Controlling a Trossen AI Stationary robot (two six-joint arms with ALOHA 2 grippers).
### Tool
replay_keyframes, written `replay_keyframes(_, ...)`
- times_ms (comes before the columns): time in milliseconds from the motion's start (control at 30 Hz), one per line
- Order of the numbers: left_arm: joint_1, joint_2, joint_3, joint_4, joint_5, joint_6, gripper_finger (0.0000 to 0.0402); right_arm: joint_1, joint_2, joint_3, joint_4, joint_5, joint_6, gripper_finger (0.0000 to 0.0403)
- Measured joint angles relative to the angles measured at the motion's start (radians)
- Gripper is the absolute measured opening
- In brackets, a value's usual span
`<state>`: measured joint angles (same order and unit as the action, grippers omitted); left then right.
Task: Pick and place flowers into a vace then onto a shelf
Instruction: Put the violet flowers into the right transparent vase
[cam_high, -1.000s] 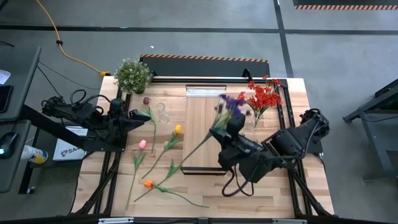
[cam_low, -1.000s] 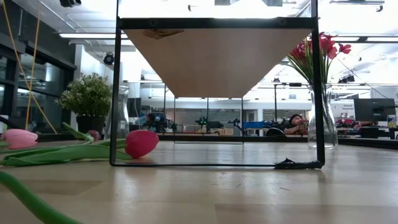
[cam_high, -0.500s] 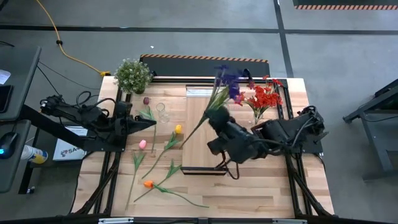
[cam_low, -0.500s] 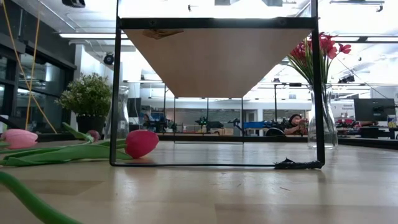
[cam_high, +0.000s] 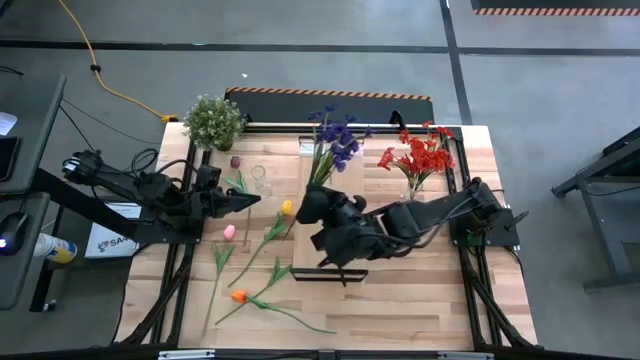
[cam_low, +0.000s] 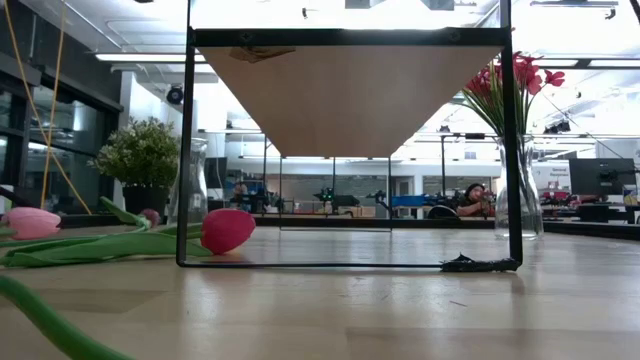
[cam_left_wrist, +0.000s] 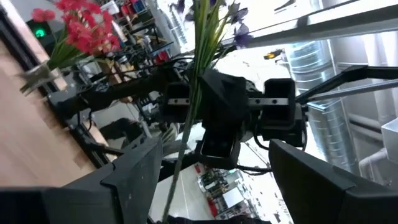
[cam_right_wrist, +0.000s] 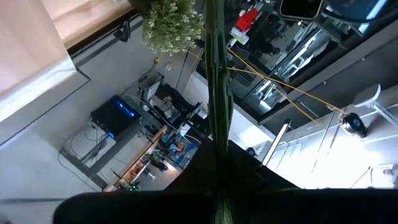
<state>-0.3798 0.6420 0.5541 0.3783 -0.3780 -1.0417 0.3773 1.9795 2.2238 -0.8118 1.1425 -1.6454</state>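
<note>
- Above the shelf (cam_high: 322, 190), right gripper (cam_high: 318, 205) clamped on purple flowers (cam_high: 333, 140), heads toward 12 o'clock.
- Left gripper (cam_high: 250, 199), fingers apart, at 9 o'clock above the surface (cam_high: 420, 300).

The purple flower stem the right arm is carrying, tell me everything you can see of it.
The purple flower stem is an artificial-looking spray with several deep violet blooms on top, narrow green leaves and a long green stalk. It is held above the light wooden shelf board, blooms toward the table's far edge. The right claw is shut partway up its stalk. In the right wrist view the stalk runs straight out from the claw.
</note>
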Motion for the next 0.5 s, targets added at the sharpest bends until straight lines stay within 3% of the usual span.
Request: replay_keyframes(500,0.000,0.131,0.000,0.023,0.082,-0.068,0.0326,-0.064,0.035,-0.001,0.156,-0.149,-0.117,0.0003)
